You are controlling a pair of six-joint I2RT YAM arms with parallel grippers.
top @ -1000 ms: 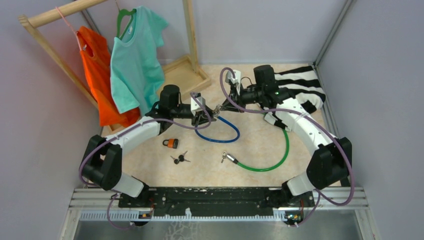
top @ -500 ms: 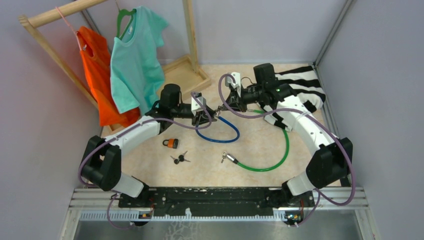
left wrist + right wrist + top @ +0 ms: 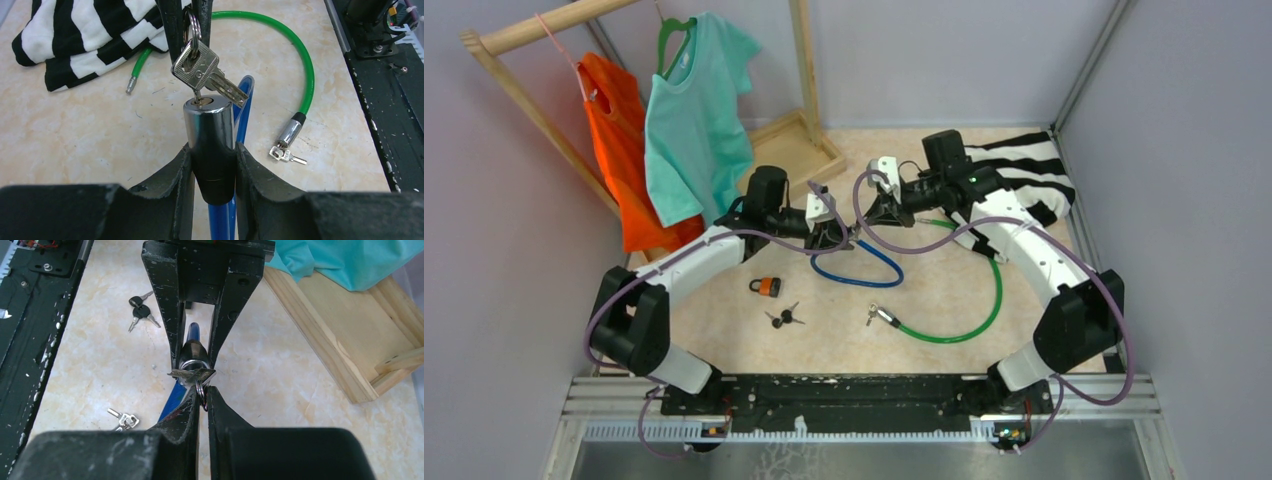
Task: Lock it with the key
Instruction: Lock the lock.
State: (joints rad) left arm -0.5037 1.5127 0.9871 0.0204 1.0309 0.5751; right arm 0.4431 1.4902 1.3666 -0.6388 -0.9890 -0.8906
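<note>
The blue cable lock's chrome and black cylinder (image 3: 208, 130) stands upright between the fingers of my left gripper (image 3: 211, 150), which is shut on it. A silver key (image 3: 197, 65) sits with its blade in the keyhole on top, and a second key hangs from the same ring. My right gripper (image 3: 202, 390) is shut on the key by its head and ring, directly facing the cylinder (image 3: 192, 352). In the top view the two grippers, left (image 3: 832, 235) and right (image 3: 879, 212), meet at mid table, with the blue cable (image 3: 864, 268) looping below them.
A green cable lock (image 3: 969, 320) with its own keys lies to the right. An orange padlock (image 3: 769, 286) and black-headed keys (image 3: 784, 318) lie near the front left. A striped cloth (image 3: 1024, 165) is at the back right. A wooden rack (image 3: 799, 150) with shirts stands at the back left.
The right wrist has turned a little with the key. The blue cable's loop has spread slightly to the left. Both grips are unchanged.
</note>
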